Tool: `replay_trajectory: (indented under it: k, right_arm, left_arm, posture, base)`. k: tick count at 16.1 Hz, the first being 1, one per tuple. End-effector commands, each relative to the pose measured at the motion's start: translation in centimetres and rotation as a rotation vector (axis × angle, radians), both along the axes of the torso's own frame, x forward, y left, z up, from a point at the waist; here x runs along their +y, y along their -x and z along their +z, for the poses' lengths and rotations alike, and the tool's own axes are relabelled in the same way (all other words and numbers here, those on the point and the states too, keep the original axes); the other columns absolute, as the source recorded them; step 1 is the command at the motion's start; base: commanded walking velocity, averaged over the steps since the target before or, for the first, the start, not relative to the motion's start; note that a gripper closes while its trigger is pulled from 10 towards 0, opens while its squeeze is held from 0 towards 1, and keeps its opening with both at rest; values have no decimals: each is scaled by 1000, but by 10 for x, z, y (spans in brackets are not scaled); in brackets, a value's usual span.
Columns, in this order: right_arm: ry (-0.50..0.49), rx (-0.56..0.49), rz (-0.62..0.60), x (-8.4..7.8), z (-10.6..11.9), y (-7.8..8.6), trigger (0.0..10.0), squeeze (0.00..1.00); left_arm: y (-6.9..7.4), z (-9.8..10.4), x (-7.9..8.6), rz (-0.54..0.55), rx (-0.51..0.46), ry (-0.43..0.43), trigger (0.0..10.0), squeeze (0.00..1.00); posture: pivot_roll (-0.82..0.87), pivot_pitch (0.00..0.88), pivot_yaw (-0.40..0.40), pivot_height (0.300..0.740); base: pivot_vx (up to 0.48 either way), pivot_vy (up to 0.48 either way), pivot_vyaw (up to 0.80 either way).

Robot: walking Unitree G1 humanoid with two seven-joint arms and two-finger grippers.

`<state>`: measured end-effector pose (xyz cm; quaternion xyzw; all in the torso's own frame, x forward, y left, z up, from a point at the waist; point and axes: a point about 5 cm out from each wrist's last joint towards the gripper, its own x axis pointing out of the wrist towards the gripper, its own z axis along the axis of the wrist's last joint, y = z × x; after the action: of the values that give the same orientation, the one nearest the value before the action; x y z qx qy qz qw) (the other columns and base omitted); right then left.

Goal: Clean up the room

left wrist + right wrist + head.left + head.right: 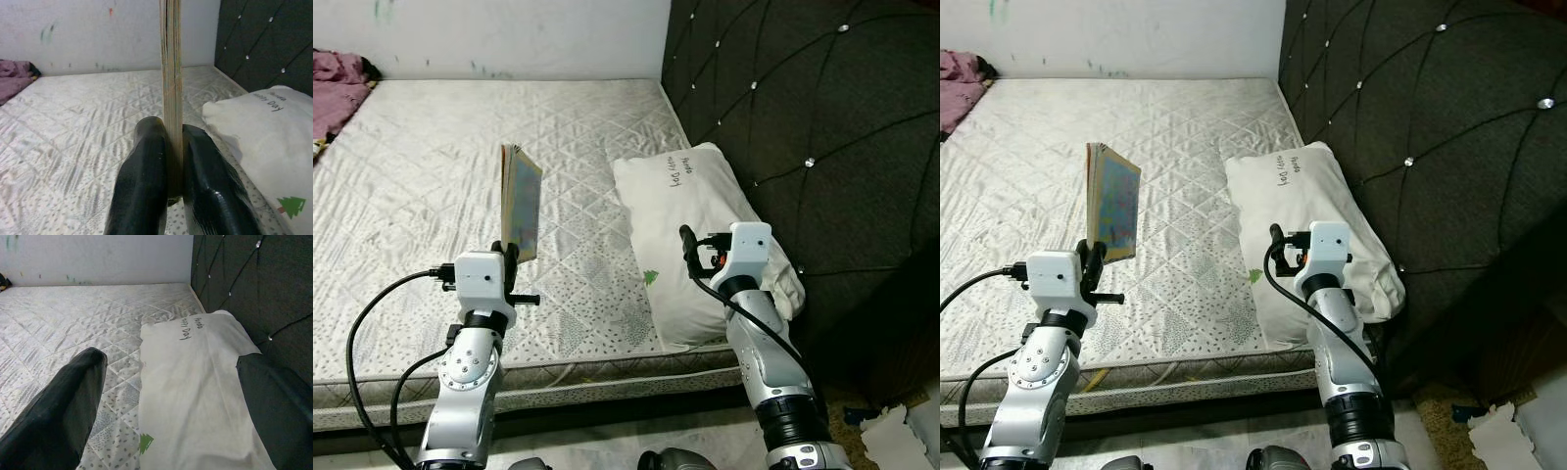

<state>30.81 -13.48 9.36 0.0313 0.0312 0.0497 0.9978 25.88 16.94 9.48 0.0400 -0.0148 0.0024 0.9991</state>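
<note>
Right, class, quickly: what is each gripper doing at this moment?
Left gripper: closed on the book, held upright above the mattress.
Right gripper: open, empty, over the pillow.

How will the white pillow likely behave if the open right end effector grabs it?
The pillow looks soft and plump, so it would probably sag and fold around the right end effector. Likely light for its bulk. Its creased fabric cover may bunch, giving a loose grip.

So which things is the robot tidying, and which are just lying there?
Tidying:
- book, pinched upright in the left pincer
- pillow, under the open right pincer

Just lying there:
- pink cloth at the mattress's far corner
- dark headboard
</note>
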Motion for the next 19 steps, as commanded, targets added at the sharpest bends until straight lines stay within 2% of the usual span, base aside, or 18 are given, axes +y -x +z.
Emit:
replay_trajectory:
  k: [1,6,13,19]
  right_arm:
    - [-4,-11,-3,-1,5,-1,10000,0]
    - [-3,-2,12,-1,5,-2,10000,0]
    - [10,10,24,0,4,-2,10000,0]
    - [19,15,65,4,4,-3,10000,0]
  left_arm:
    - [-5,10,-5,-16,-46,1,10000,0]
    - [-7,12,-6,0,-50,4,10000,0]
    - [-7,12,-4,25,-46,18,10000,0]
    - [-8,12,-1,49,-45,20,10000,0]
  posture:
    - [-95,0,-14,740]
    - [-93,0,-28,740]
    - [-96,1,-32,662]
    - [-95,0,-36,658]
  base:
    - [0,0,0]
    - [0,0,0]
    - [0,0,0]
    - [0,0,0]
